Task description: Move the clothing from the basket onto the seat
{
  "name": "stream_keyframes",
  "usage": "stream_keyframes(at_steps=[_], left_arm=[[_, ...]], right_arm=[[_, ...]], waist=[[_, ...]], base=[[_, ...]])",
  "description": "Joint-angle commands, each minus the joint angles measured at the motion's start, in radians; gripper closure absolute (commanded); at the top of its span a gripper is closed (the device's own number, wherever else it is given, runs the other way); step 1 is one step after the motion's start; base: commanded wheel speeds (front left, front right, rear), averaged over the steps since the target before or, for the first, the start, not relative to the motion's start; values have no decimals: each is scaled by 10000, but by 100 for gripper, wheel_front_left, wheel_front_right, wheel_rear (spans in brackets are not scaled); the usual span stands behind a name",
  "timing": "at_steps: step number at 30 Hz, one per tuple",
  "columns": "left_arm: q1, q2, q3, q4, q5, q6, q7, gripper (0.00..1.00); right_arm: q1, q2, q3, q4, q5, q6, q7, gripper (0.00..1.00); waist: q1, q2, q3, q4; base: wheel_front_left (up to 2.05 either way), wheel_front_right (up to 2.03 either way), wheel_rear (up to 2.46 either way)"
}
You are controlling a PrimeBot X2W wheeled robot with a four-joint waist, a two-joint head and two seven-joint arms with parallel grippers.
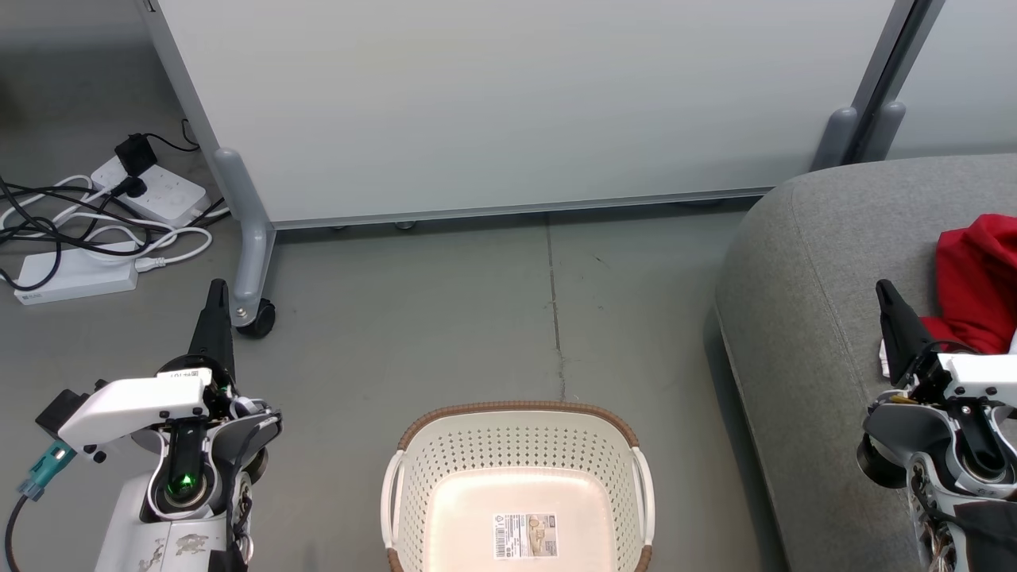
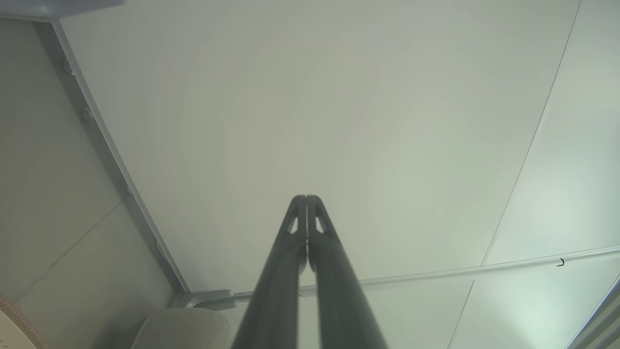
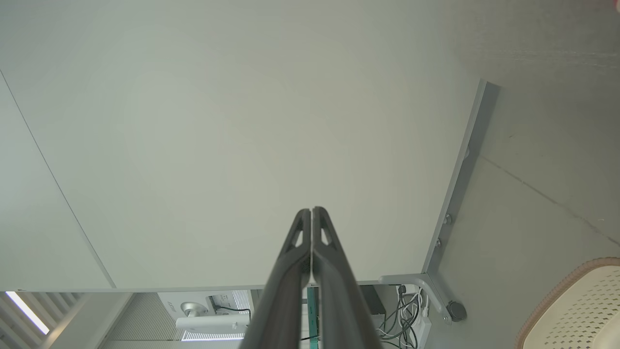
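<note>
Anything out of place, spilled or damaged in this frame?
Nothing stands out. The basket sits upright and empty on the floor, and the clothing lies bunched on the seat. The only untidy spot is the tangle of cables by the power strips.

Grey floor (image 1: 445,318), basket (image 1: 516,408) on it, clothing (image 1: 976,278) on seat (image 1: 810,278)

A pale partition panel (image 1: 508,103) is standing across the grey floor (image 1: 413,318), its grey leg (image 1: 242,230) resting on a black caster (image 1: 258,316). Beside it two white power strips (image 1: 151,189) are lying on the floor, black and white cables (image 1: 56,222) tangling over them. A thin seam (image 1: 554,294) is running along the floor.
</note>
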State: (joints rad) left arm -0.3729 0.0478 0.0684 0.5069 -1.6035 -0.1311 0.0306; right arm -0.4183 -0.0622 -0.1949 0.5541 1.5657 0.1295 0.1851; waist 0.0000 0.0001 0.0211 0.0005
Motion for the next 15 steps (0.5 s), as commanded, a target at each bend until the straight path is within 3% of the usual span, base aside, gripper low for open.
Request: stream_keyframes(at_steps=[1,15], left_arm=[[-84,20,10,3,-19,-38,-12,100],[-84,20,10,2,-20,-38,-13,100]], right_arm=[[-3,-70,-25,-11,34,22,36,100],[-2,-71,-24,-11,35,22,35,100]], waist=[[0,-1,0,0],[0,-1,0,0]], base=[[0,0,0],[0,0,0]])
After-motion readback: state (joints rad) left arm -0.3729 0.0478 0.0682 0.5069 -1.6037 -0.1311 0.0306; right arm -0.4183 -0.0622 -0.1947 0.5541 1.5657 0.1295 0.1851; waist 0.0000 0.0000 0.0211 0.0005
